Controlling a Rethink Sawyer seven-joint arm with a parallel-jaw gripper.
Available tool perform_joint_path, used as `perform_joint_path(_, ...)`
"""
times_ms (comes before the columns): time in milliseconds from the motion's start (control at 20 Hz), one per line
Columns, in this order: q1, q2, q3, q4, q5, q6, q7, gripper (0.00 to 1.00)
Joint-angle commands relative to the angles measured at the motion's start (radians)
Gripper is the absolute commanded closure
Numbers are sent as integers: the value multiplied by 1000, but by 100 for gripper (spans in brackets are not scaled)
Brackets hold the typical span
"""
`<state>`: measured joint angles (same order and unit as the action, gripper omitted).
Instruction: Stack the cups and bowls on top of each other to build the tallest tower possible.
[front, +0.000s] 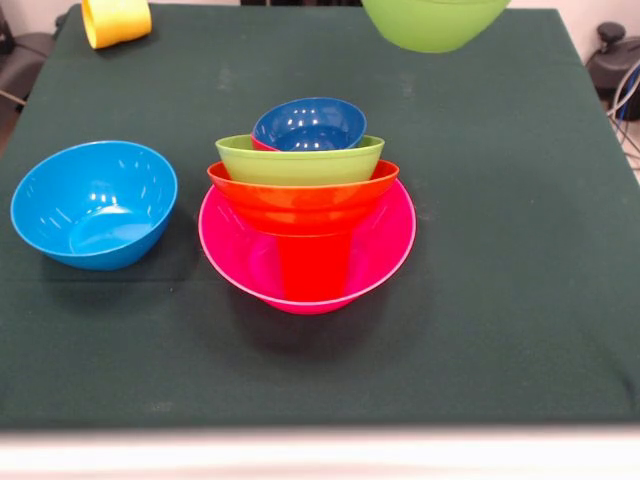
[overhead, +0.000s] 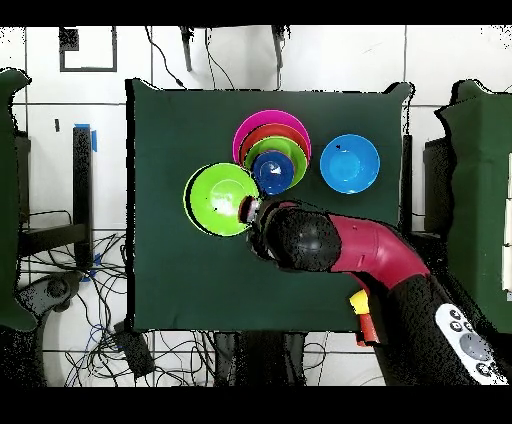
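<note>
The tower stands mid-table: a wide pink bowl (front: 385, 250) (overhead: 246, 130) holds a red cup (front: 313, 268). Over the cup sit an orange bowl (front: 300, 198), a lime green bowl (front: 300, 160) and a small dark blue bowl (front: 308, 125) (overhead: 271, 172), which leans on a sliver of a small red bowl (front: 262, 144). A second lime green bowl (front: 435, 22) (overhead: 218, 196) hangs in the air beside the tower. My gripper (overhead: 247, 209) is shut on its rim. The front view does not show the gripper.
A light blue bowl (front: 93, 203) (overhead: 350, 163) stands alone beside the tower. A yellow cup (front: 115, 20) (overhead: 358, 301) lies at a table corner, with a small red thing (overhead: 367, 328) next to it. The red arm (overhead: 370, 248) reaches across the table.
</note>
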<state>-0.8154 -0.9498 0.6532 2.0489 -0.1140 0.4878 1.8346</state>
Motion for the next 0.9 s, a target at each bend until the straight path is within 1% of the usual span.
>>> perform_joint_path(50,-46,104,135,-4,-21,96,-153,100)
perform_joint_path(200,-75,111,171,-15,-22,130,-164,100)
perform_joint_path(250,-74,127,169,-43,-28,149,-173,100)
perform_joint_path(400,-81,140,184,-75,-33,180,-177,100)
perform_joint_path(600,-59,213,156,-176,-78,221,-200,100)
perform_joint_path(900,-73,243,164,-242,-114,273,-229,100)
